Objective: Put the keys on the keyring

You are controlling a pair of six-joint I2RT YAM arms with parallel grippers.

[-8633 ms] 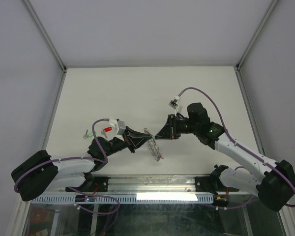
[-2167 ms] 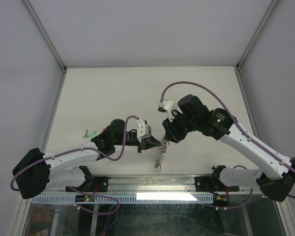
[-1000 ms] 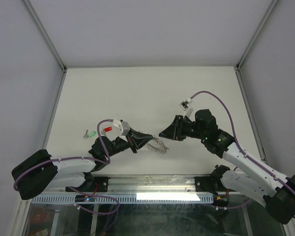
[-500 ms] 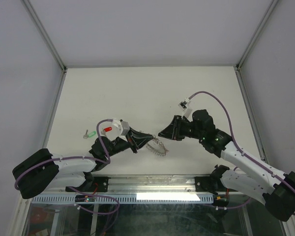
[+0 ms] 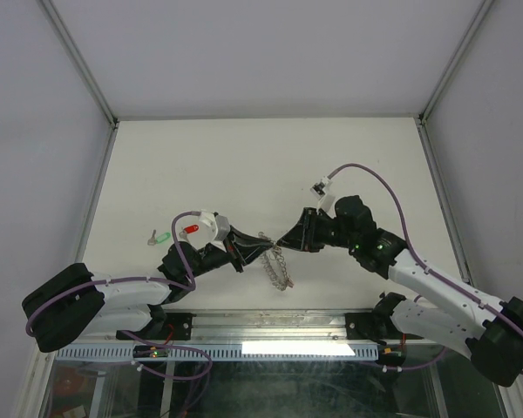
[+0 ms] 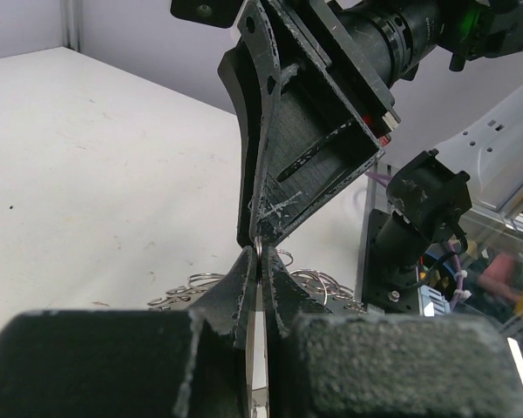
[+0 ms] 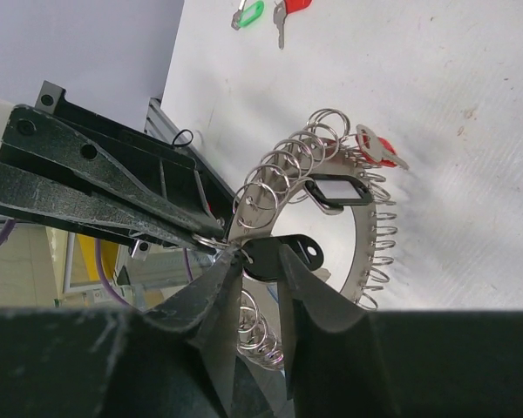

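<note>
**A:** What's the left gripper (image 6: 257,259) got?

**B:** It's clamped fully closed on the keyring (image 5: 276,264), right on the rim. The ring is on edge near the middle of the table's (image 5: 244,165) front edge.

**A:** And the right gripper (image 7: 257,255)?

**B:** Only open a crack, by a black key (image 7: 283,252) right up against the ring, not gripping it. The green key (image 5: 161,236) and red key (image 5: 190,229) are lying further toward the left edge.

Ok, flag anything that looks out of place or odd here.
The green key and red key lie loose on the table, apart from the keyring, which the left hand holds up tilted while the right hand is slightly open by a black key at its rim.
</note>
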